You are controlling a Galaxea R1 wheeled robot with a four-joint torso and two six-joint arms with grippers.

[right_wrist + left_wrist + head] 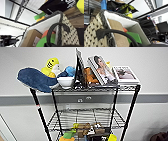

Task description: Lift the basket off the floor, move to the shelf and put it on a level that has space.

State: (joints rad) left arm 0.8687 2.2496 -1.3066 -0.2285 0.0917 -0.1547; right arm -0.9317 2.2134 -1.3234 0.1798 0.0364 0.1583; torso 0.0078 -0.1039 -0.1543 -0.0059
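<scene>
Basket (95,31) sits raised beside the shelf (85,89); woven, loaded, probably floppy, best gripped by its handles. Both hands grip it.

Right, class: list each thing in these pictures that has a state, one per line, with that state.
Tall black wire rack: upright, top tier crowded.
Grey wire-grid second tier: bare.
Cream dark-speckled woven basket: open-topped, tilted in the wrist views, holding a brown box.
White bowl: upright.
Portrait book: leaning.

Both wrists sat close against the basket (95,32), one at each end wall, cameras angled upward. A black basket handle looped across each wrist's foreground. Fingers nearly closed.
</scene>
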